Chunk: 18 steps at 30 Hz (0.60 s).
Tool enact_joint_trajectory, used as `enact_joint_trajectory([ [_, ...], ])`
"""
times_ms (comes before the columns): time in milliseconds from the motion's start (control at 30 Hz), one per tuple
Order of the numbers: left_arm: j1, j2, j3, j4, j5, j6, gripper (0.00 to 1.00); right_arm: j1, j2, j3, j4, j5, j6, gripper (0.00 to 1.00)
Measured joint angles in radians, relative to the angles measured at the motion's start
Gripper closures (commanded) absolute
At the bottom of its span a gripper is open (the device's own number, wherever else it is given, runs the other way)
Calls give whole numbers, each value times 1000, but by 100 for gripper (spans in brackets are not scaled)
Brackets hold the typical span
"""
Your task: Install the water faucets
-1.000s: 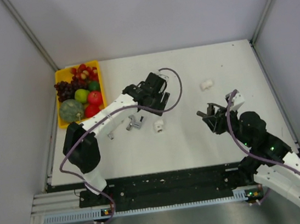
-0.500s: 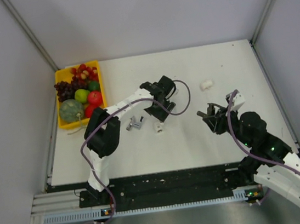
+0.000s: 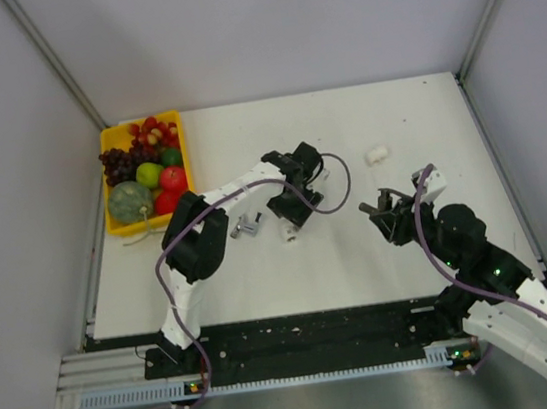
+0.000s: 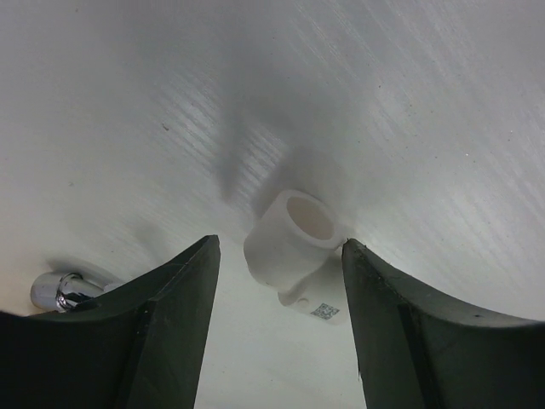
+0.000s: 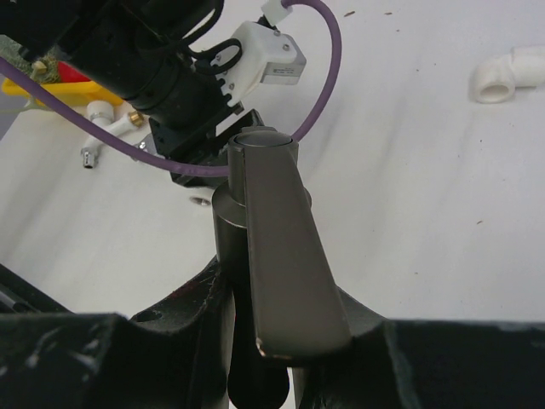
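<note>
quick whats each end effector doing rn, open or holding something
left end effector: open, white fitting between its fingers
right end effector: closed on the dark grey faucet

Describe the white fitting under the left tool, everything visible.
The white fitting is a small piece, elbow-shaped as far as it shows, matte plastic by its look. One round socket opens toward the wrist camera, and a tiny printed label sits on its lower limb. It lies on the white table between the open fingers of the left tool; whether the fingers touch it is unclear. A silvery faucet lies apart from it.
</note>
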Motion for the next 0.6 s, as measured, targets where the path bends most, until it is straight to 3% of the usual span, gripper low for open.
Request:
enact_joint_trajectory([
  [233, 0, 58, 7, -9, -7, 4, 40, 0, 0, 0, 0, 0, 0, 100],
  [333, 0, 61, 7, -18, -6, 3, 48, 0, 0, -1, 0, 1, 0, 100],
  [600, 0, 60, 2, -19, -7, -14, 94, 0, 2, -9, 1, 0, 1, 100],
])
